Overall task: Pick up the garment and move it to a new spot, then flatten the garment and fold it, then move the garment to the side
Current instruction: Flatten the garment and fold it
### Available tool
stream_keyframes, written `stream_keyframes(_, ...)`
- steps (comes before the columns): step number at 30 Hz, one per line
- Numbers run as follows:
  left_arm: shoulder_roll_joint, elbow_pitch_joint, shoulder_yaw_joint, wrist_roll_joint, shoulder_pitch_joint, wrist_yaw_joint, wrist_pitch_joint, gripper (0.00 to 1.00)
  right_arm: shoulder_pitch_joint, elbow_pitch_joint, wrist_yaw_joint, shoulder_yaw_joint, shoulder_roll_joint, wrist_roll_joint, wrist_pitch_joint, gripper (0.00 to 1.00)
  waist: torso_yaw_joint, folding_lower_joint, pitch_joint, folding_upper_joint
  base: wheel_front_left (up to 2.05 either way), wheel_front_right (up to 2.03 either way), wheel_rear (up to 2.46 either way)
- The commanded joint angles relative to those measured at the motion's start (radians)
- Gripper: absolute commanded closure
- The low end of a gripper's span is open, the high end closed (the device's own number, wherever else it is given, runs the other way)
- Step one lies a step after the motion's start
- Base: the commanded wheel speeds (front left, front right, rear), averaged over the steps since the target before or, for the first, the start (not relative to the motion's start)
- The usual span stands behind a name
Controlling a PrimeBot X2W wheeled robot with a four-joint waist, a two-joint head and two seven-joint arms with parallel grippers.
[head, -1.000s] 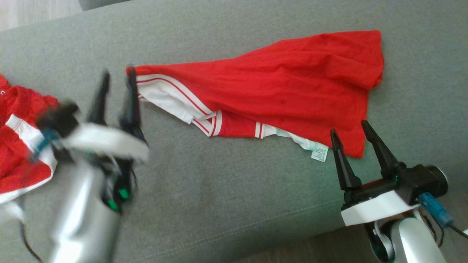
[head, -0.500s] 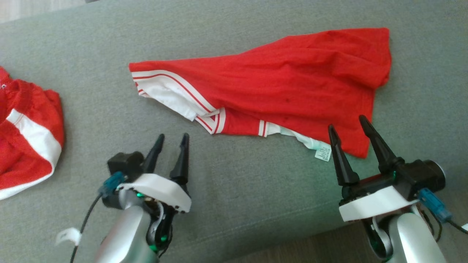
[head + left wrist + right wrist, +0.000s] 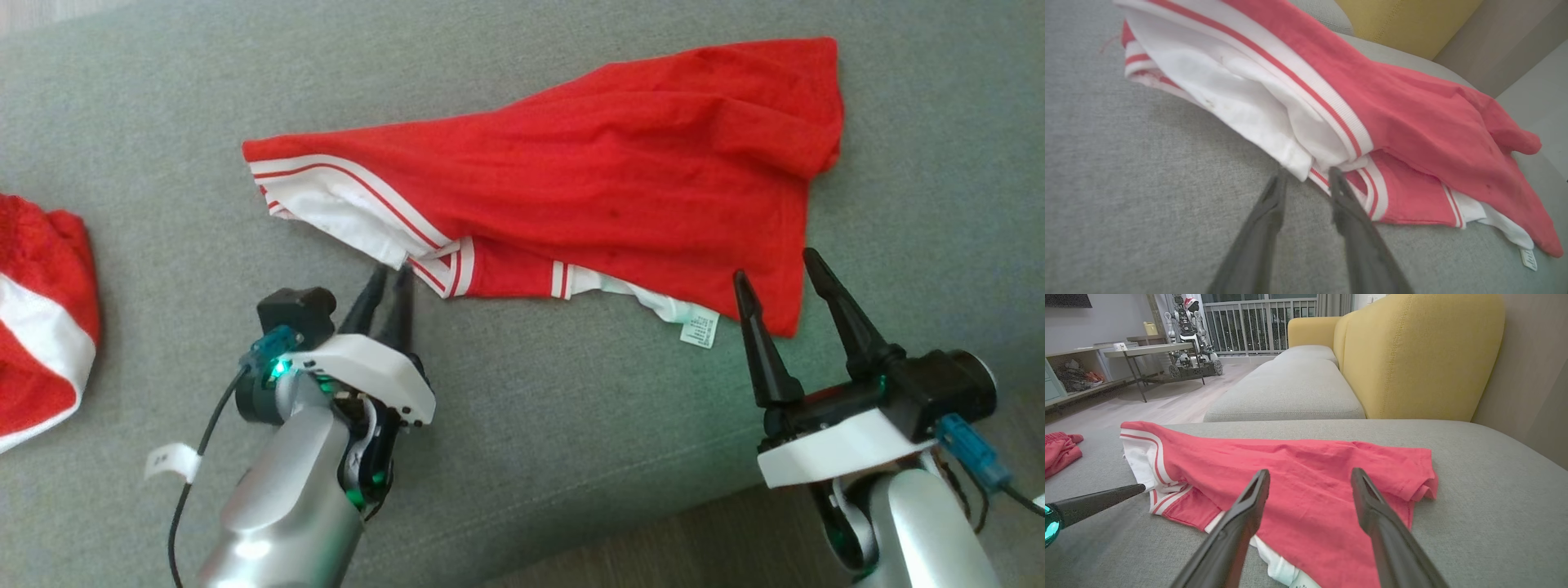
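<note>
Garment (image 3: 620, 163), red, lying ahead of both tools: left gripper (image 3: 392, 276) narrowly parted at its white edge, right gripper (image 3: 774, 268) wide apart beside its corner; we judge flattening in hand, next needing a pinch and outward pull.

garment (image 3: 620, 180): red, white-striped trim | sofa cushion (image 3: 522, 457): grey | backrest (image 3: 1412, 355): yellow

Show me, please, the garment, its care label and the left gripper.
garment (image 3: 637, 163), head view, red body's middle.
care label (image 3: 700, 331), head view, white tag's centre.
left gripper (image 3: 393, 275), head view, between its fingertips.
</note>
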Motion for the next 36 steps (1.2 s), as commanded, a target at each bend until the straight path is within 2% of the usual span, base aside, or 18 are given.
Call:
stream_keyframes(1,0.007,-0.022,0.028,-0.01,-0.036,0.006,-0.005,0.84,-0.029,-0.033,0.0,0.016,-0.004,0.0,-0.009,0.0,0.0,0.0,0.0,0.0,0.0,0.0,0.0)
stream_keyframes(2,0.007,-0.022,0.029,-0.012,-0.037,0.006,-0.005,1.0,-0.029,-0.033,0.0,0.015,-0.004,0.0,-0.009,0.0,0.0,0.0,-0.001,0.0,0.0,0.0,0.0)
stream_keyframes(8,0.007,-0.02,0.028,-0.04,-0.034,-0.016,-0.005,1.0,-0.025,-0.028,0.0,0.013,-0.004,0.007,-0.009,0.0,0.005,0.0,-0.011,0.0,0.0,0.0,0.0)
stream_keyframes(12,0.006,-0.028,0.038,-0.069,-0.026,-0.012,-0.005,1.0,-0.025,-0.028,0.0,0.015,-0.004,0.002,-0.009,0.0,0.01,0.0,-0.017,0.0,0.0,0.0,0.0)
stream_keyframes(13,0.006,-0.027,0.038,-0.084,-0.023,-0.014,-0.005,0.53,-0.025,-0.028,0.0,0.016,-0.004,0.0,-0.009,0.0,0.011,0.0,-0.018,0.0,0.0,0.0,0.0)
stream_keyframes(14,0.006,-0.025,0.034,-0.096,-0.022,-0.013,-0.005,0.0,-0.025,-0.027,0.0,0.017,-0.004,-0.002,-0.009,0.0,0.012,0.0,-0.019,0.0,0.0,0.0,0.0)
stream_keyframes(20,0.006,0.008,-0.005,-0.168,-0.042,-0.014,-0.005,0.0,-0.023,-0.028,0.0,0.022,-0.004,-0.012,-0.009,0.0,0.011,0.0,-0.02,0.0,0.0,0.0,0.0)
stream_keyframes(27,0.006,0.045,-0.023,-0.204,-0.077,-0.006,-0.005,0.0,-0.025,-0.03,0.0,0.026,-0.004,-0.019,-0.009,0.0,0.001,0.0,-0.01,0.0,0.0,0.0,0.0)
stream_keyframes(28,0.006,0.047,-0.024,-0.206,-0.081,-0.007,-0.005,0.07,-0.025,-0.03,0.0,0.026,-0.004,-0.02,-0.009,0.0,0.0,0.0,-0.009,0.0,0.0,0.0,0.0)
stream_keyframes(29,0.006,0.05,-0.025,-0.208,-0.084,-0.009,-0.005,0.22,-0.024,-0.03,0.0,0.026,-0.004,-0.021,-0.009,0.0,0.0,0.0,-0.008,0.0,0.0,0.0,0.0)
stream_keyframes(31,0.006,0.056,-0.029,-0.212,-0.088,-0.013,-0.005,0.77,-0.023,-0.031,0.0,0.025,-0.004,-0.023,-0.009,0.0,0.0,0.0,-0.006,0.0,0.0,0.0,0.0)
stream_keyframes(32,0.006,0.059,-0.03,-0.217,-0.09,-0.017,-0.005,0.89,-0.023,-0.03,0.0,0.025,-0.004,-0.024,-0.009,0.0,0.0,0.0,-0.006,0.0,0.0,0.0,0.0)
stream_keyframes(33,0.006,0.062,-0.03,-0.219,-0.092,-0.02,-0.005,1.0,-0.023,-0.03,0.0,0.025,-0.004,-0.024,-0.009,0.0,0.0,0.0,-0.005,0.0,0.0,0.0,0.0)
stream_keyframes(36,0.006,0.061,-0.027,-0.225,-0.098,-0.032,-0.005,1.0,-0.025,-0.031,0.0,0.02,-0.004,-0.025,-0.009,0.0,0.002,0.0,-0.004,0.0,0.0,0.0,0.0)
